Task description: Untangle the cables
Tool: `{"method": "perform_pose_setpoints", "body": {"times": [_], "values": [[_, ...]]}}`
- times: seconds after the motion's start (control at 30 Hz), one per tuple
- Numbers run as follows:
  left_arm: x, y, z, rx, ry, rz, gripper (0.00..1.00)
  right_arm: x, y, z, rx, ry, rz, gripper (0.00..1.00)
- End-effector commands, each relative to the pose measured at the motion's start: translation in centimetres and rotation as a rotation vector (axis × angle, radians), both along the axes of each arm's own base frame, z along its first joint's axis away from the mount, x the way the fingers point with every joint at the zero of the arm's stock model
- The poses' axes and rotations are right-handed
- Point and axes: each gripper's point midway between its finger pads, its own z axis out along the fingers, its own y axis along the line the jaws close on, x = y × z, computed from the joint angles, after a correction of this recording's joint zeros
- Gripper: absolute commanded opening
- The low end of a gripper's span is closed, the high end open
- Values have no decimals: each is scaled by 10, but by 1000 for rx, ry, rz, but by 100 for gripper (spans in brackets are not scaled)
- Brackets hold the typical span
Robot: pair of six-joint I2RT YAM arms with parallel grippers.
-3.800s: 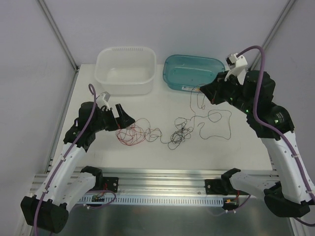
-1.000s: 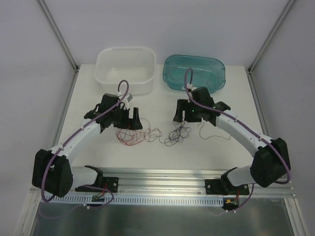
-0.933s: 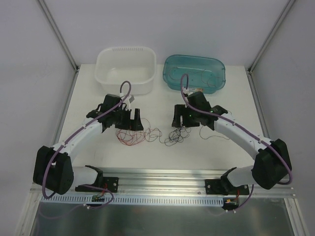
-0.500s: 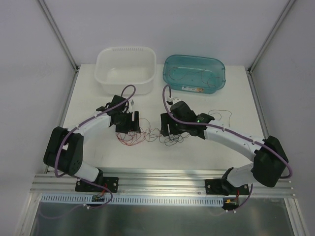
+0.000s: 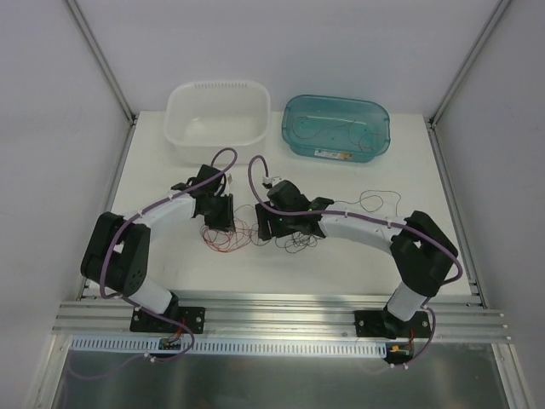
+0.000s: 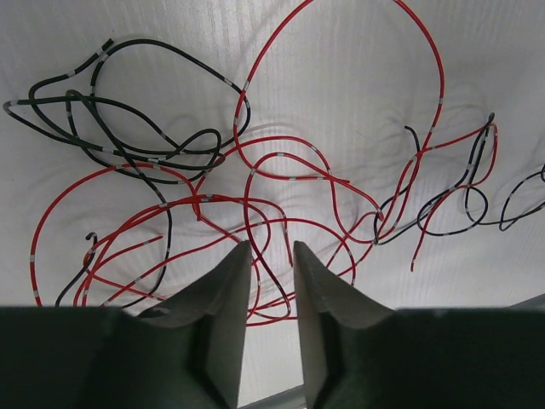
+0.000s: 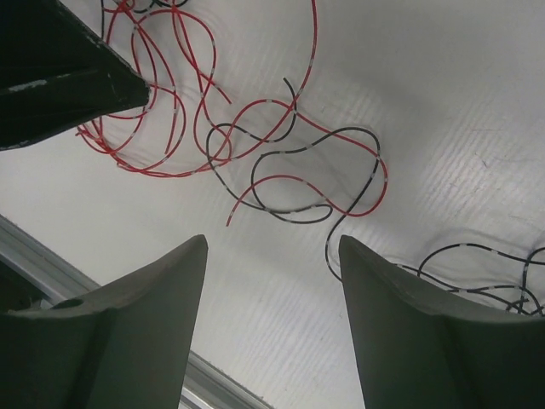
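The cables [image 5: 255,236] are lying in a loose tangle on the white table [image 5: 162,170], in front of the two bins and between your two grippers. The red strands [image 5: 223,241] are bunching on the left side of the heap. The black strands [image 5: 298,244] are curling on its right side and threading into the red ones. A long black strand [image 5: 379,203] is trailing off to the right across the table.

Your left gripper [image 6: 271,256] is sitting low over the red loops with its jaws almost together, leaving only a narrow slit. A red strand is running under that slit, but the gap is showing far wider than the wire, so you are not pinching it.

Your right gripper [image 7: 272,247] is hovering close beside the left one, over mixed red and black curls, with its jaws spread wide and holding nothing.

Behind the heap, the white tub [image 5: 217,86] is sitting on the left and the teal bin [image 5: 336,152] on the right, with thin strands lying inside the teal one.
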Motion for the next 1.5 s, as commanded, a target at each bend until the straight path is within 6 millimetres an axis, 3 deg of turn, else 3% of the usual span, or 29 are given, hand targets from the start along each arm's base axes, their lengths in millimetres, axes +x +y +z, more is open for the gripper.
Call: {"method": "perform_pose_setpoints", "body": {"times": [0.0, 0.17, 0.47, 0.57, 0.67, 0.7, 0.8, 0.87, 1.0, 1.03, 1.13, 1.17, 1.2, 1.27, 1.47], "values": [[9, -2, 5, 15, -22, -5, 23, 12, 19, 2, 38, -18, 4, 67], [9, -2, 6, 10, -22, -10, 1, 8, 26, -17, 29, 27, 31, 66], [10, -2, 6, 20, -22, -12, 0, 3, 23, -41, -3, 65, 27, 55], [11, -1, 7, 26, -27, -14, 0, 6, 15, -42, -25, 49, 10, 42], [12, 2, 8, 40, -38, -11, 0, 7, 5, -44, -54, 29, -4, 22], [13, 3, 9, 46, -46, -12, 0, 11, 1, -37, -55, 7, -19, 11], [15, 7, 11, 63, -58, -11, 0, 12, -13, -29, -81, -20, -28, 1], [17, 12, 12, 94, -74, -5, 0, 12, -25, -24, -104, -42, -27, 1], [21, 30, 14, 188, -100, 5, 0, 16, -70, -1, -193, -94, -76, 1], [24, 40, 14, 242, -113, 25, 0, 18, -80, 15, -180, -122, -98, 1], [24, 50, 13, 293, -114, 29, 0, 24, -125, 26, -201, -123, -186, 1], [25, 53, 12, 314, -113, 29, 0, 29, -142, 45, -163, -150, -233, 1], [24, 54, 11, 323, -110, 28, 0, 27, -156, 47, -173, -144, -248, 1], [24, 60, 7, 349, -94, 34, 0, 31, -182, 73, -132, -189, -313, 1], [23, 72, 1, 406, -59, 45, 0, 26, -240, 126, -114, -278, -420, 1]]}}
